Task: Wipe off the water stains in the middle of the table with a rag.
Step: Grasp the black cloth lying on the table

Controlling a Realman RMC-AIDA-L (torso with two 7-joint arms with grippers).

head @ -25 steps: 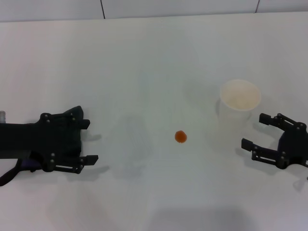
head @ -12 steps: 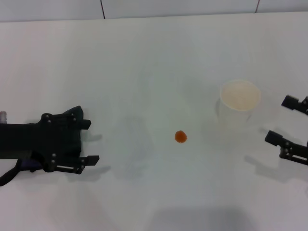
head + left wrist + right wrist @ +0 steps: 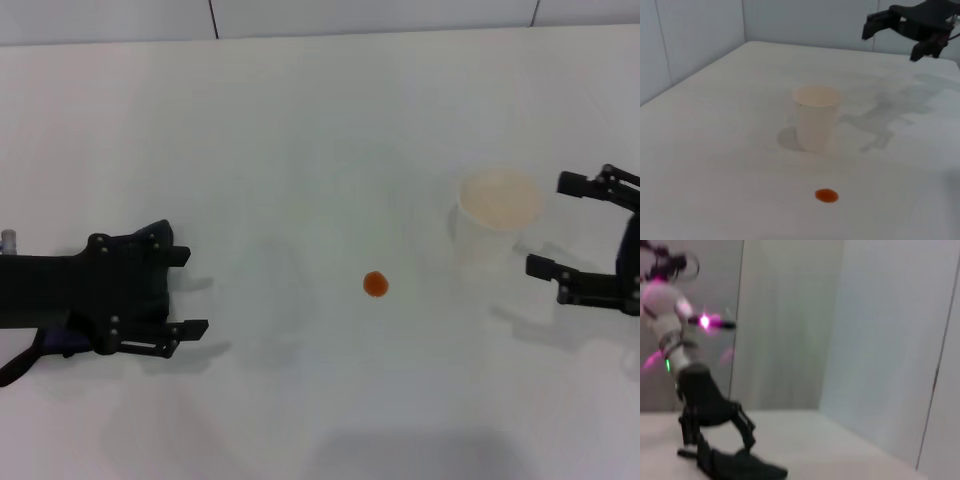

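The right tool (image 3: 577, 228), fingers apart, hangs just beside the cup (image 3: 497, 218) and could topple it; the left tool (image 3: 180, 293), also apart, holds the rag (image 3: 740, 467), well apart from the water stains (image 3: 375, 284) on the surface (image 3: 320, 120)

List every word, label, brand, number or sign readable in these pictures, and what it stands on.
None: no readable text anywhere.
Paper cup: plain, no print.
Table: bare white, only an orange-red stain.
Left claw and right claw: plain black, no markings.
Rag: no label visible.
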